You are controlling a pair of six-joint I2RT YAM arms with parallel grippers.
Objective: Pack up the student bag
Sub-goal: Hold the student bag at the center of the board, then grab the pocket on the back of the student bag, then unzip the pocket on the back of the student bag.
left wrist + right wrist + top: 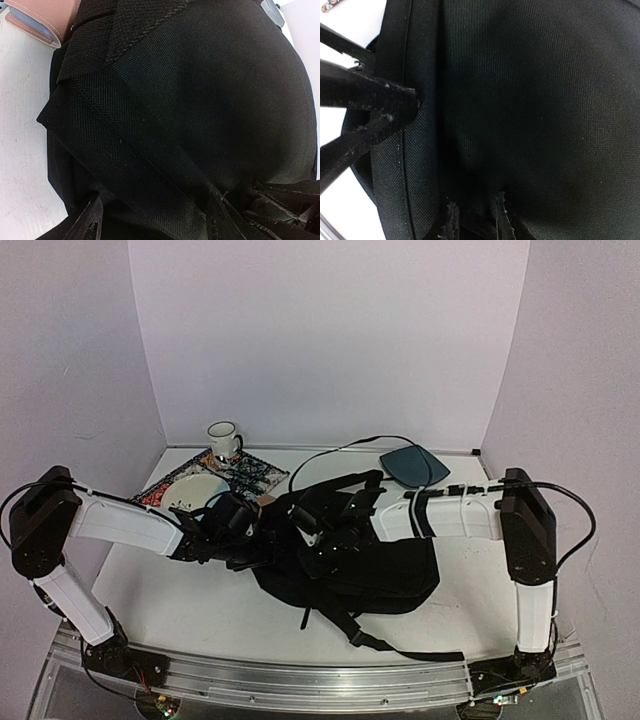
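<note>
The student bag (365, 570) is a large floppy black backpack lying in the middle of the table, its straps trailing toward the front edge. My left gripper (252, 540) is at the bag's left side. In the left wrist view its jaws (156, 222) stand wide apart, open, with a fold of the bag's fabric (200, 100) lying between the fingers. My right gripper (330, 532) is over the bag's top. In the right wrist view it (475, 222) is nearly closed, pinching a ridge of the bag's fabric (530, 100). Black straps (365, 100) cross on the left.
A white mug (224, 440) and a patterned mat (250, 475) with a white plate (195, 490) sit at the back left. A dark-teal pad (413, 465) and a black cable (340, 450) lie at the back right. A pink-brown flat case (35, 17) lies by the bag's edge.
</note>
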